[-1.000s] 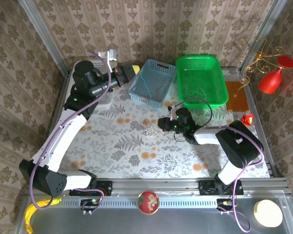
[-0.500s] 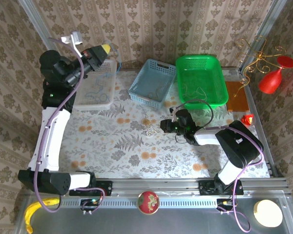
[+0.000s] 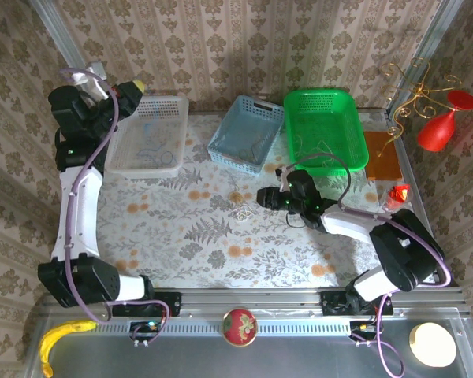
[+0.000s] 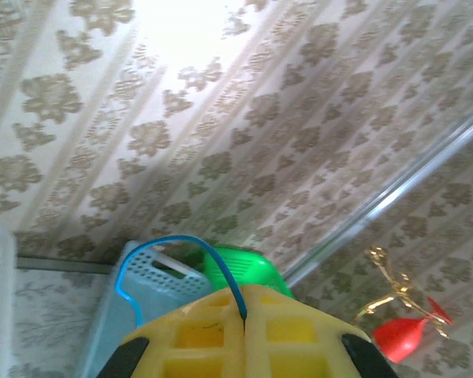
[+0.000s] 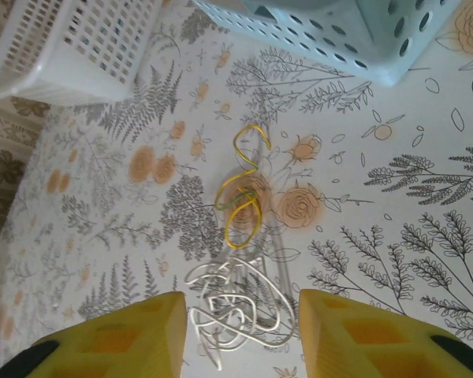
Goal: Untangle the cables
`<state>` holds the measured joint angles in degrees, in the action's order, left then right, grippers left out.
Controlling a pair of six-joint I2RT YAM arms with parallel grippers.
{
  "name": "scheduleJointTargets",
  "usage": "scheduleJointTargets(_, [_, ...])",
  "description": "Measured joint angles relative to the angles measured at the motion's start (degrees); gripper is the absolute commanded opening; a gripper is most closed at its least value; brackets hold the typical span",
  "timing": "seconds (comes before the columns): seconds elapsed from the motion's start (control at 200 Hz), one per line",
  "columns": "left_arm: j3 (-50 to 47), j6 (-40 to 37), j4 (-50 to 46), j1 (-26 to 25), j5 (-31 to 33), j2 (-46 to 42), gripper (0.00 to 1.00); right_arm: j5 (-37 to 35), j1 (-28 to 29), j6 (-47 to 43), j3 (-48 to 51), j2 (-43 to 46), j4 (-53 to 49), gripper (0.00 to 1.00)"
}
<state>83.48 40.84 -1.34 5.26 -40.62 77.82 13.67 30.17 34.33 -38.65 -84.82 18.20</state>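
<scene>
We find the left gripper [image 4: 244, 293] clamped on the blue cable [image 4: 167, 239], held high, well left of the blue basket [image 3: 247, 132]. The right gripper [image 5: 243, 303], jaws apart, sits on that basket's near side, with the whitish cable knot [image 5: 229, 303] on the table beyond its fingers. The yellow cable [image 5: 244, 201] lies between knot and basket.

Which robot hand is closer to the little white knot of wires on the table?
Right. The right gripper sits just beside the knot, jaws open toward it. The left gripper is far off, high up by the clear bin, pinching a blue cable.
</scene>
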Motion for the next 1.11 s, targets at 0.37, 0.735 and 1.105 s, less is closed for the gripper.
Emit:
scheduleJointTargets(0.37, [-5.6, -6.0, 0.5, 2.7, 0.9, 9.1, 0.05, 0.0, 0.2, -1.9, -8.6, 1.0, -10.2, 0.52])
scheduleJointTargets(0.735, [-10.4, -9.9, 1.0, 3.1, 2.4, 12.2, 0.69, -1.2, 2.7, -4.5, -17.0, -5.6, -15.5, 0.51])
scheduleJointTargets(1.105, [-10.6, -11.7, -1.5, 1.7, 2.8, 7.2, 1.00, -5.6, 4.2, -5.7, -20.9, -14.5, -19.1, 0.46])
